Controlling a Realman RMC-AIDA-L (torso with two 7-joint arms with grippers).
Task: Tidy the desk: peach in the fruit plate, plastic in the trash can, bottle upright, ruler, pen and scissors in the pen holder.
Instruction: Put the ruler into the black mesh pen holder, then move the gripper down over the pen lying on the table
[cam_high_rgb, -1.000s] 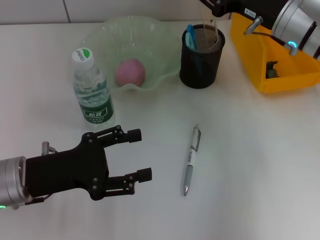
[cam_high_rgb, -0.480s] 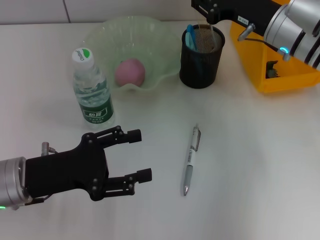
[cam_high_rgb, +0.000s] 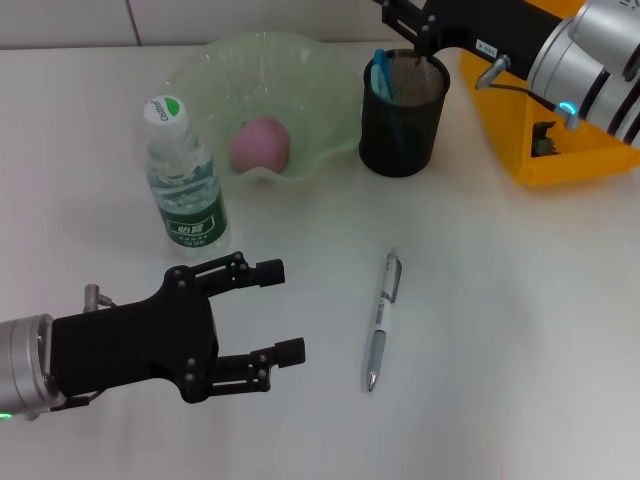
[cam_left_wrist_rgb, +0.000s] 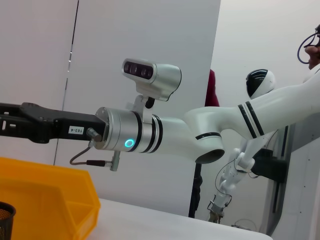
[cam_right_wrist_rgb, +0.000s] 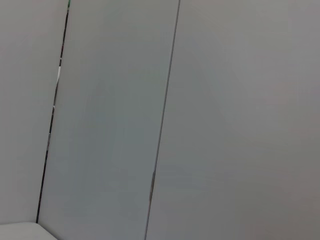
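White counter (cam_high_rgb: 520, 330) stretches out bare around the one item not yet put away, the pen (cam_high_rgb: 381, 321). It lies flat near the middle, its long axis running roughly toward and away from the robot, tip toward the robot and clip end pointing at the pen holder (cam_high_rgb: 402, 112) farther back. The left hand (cam_high_rgb: 272, 310) hovers just to the pen's left at about the same depth, fingers spread and holding nothing, pointing across toward the pen, so its opening lies roughly along the shaft. That makes the left arm the nearer one for a pickup, by my judgement. The right hand (cam_high_rgb: 405, 14) is up over the pen holder's rim, well apart from the pen; whether it is released or clenched I cannot tell. Farther out, the peach (cam_high_rgb: 260, 144) sits in the fruit plate (cam_high_rgb: 215, 75), the bottle (cam_high_rgb: 184, 178) stands upright beside it, and the yellow bin (cam_high_rgb: 560, 150) is at the right.
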